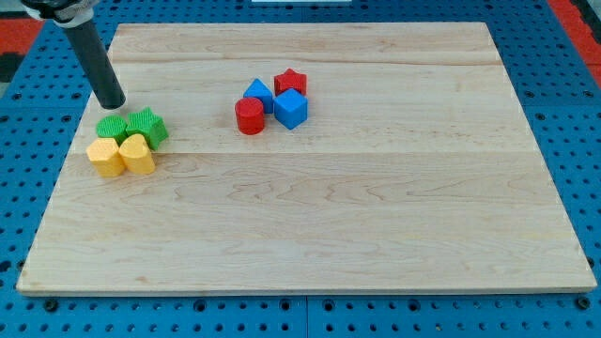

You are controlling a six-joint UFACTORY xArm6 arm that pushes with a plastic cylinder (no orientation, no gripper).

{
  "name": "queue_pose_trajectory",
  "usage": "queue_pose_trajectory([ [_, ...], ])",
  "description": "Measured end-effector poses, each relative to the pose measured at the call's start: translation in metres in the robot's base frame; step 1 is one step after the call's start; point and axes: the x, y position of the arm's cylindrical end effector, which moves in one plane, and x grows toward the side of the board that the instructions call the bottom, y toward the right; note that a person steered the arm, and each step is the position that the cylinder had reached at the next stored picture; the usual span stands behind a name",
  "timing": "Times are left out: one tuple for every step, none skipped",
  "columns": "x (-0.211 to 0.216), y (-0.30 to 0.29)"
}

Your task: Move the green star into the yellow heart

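Note:
The green star (147, 127) sits near the view's left on the wooden board (310, 207), touching the yellow heart (137, 154) just below it. A green round block (112, 128) lies against the star's left side. A yellow hexagon-like block (105, 157) sits left of the heart. My tip (113, 105) is at the end of the dark rod, just above the green round block and up-left of the star.
A cluster near the board's upper middle holds a red cylinder (250, 116), a blue triangular block (257, 94), a red star (291, 82) and a blue cube (291, 109). The board lies on a blue perforated table (582, 141).

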Motion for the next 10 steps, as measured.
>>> queue_pose_trajectory([
  [0.000,0.000],
  [0.000,0.003],
  [0.000,0.037],
  [0.005,0.045],
  [0.024,0.042],
  [0.024,0.042],
  [0.023,0.041],
  [0.022,-0.005],
  [0.022,-0.053],
  [0.035,-0.053],
])
